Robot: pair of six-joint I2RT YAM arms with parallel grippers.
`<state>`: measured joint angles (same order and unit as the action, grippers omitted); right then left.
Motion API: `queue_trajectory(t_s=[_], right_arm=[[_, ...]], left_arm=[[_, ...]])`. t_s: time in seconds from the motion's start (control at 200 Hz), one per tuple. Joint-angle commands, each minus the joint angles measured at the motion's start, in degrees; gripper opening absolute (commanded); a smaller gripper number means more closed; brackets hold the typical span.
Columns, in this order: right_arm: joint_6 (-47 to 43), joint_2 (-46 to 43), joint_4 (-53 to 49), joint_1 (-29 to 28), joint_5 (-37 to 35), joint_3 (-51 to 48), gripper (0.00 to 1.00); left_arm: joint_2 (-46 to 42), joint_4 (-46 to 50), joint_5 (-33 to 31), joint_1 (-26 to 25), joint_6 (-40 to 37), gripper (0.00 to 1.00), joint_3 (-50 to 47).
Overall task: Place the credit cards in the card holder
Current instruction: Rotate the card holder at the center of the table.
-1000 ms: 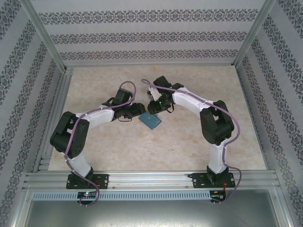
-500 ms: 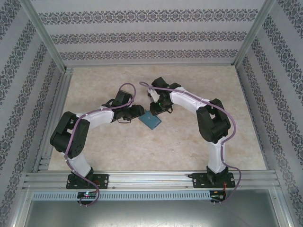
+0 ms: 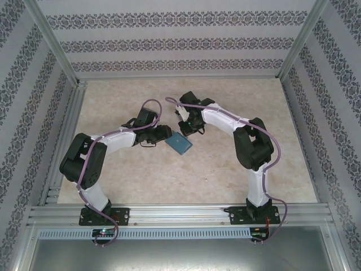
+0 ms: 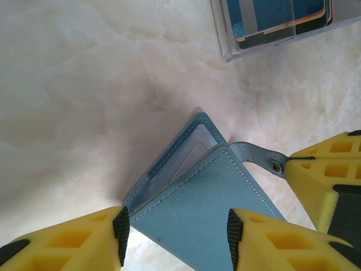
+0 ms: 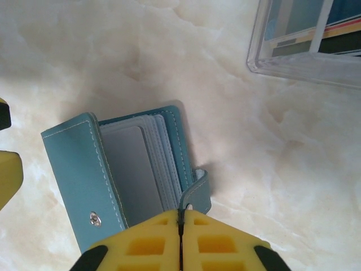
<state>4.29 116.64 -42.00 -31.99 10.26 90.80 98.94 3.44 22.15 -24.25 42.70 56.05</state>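
Observation:
The teal card holder lies part open on the marble table between both arms, its grey-blue slots showing. My left gripper is part open over the teal cover, one pad at its left edge and the other over its face. My right gripper is shut on the holder's snap strap, pinched between its yellow fingertips. That strap also shows in the left wrist view, running to a right finger. The credit cards sit in a clear plastic box beyond the holder, also visible as coloured cards.
The clear box lies just past the holder, close to both grippers. Aluminium frame rails and patterned walls enclose the table. Bare marble stretches in front of the holder.
My right gripper has closed, its fingers coming together on the strap, and the right arm shifted slightly. The left arm and holder stay put.

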Motion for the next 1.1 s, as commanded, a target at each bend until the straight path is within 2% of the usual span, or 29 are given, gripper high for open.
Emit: queue_trajectory(t_s=[0.0, 0.2, 0.335, 0.505, 0.629, 0.699, 0.739, 0.864, 1.099], right_arm=[[0.69, -0.88, -0.53, 0.89, -0.49, -0.71, 0.06], [5.97, -6.14, 5.93, 4.87, 6.53, -8.46, 0.03], [12.48, -11.19, 14.62, 8.81, 14.46, -17.93, 0.03], [20.88, -16.53, 27.29, 11.09, 21.00, -31.24, 0.03], [24.34, -20.06, 32.79, 11.14, 20.23, -38.45, 0.03], [26.58, -21.96, 35.81, 11.16, 19.42, -41.91, 0.03], [27.81, -22.92, 37.53, 11.07, 19.27, -43.72, 0.02], [29.80, -25.14, 40.54, 10.63, 17.83, -47.39, 0.03], [28.62, -25.19, 39.37, 9.32, 15.16, -48.02, 0.04]], left_arm=[[-0.59, 1.15, -1.01, 0.76, -1.21, 0.51, -0.11], [-0.76, 1.24, -0.93, 0.69, -1.60, 0.51, 0.15], [-0.50, 2.05, -1.24, 0.73, -2.59, 0.48, 0.46], [-0.23, -0.79, 1.87, 0.58, -2.62, 0.45, -0.06], [0.41, -1.34, 3.66, -0.17, -2.85, 0.42, 0.02], [0.97, -1.15, 3.84, -1.01, -3.38, 0.32, 0.30], [1.51, -0.61, 3.86, -1.69, -3.85, 0.29, 0.73], [3.16, 2.68, 2.68, -3.06, -5.49, 0.29, 2.34], [7.27, 7.23, 2.91, -5.07, -7.45, 0.32, 6.91]])
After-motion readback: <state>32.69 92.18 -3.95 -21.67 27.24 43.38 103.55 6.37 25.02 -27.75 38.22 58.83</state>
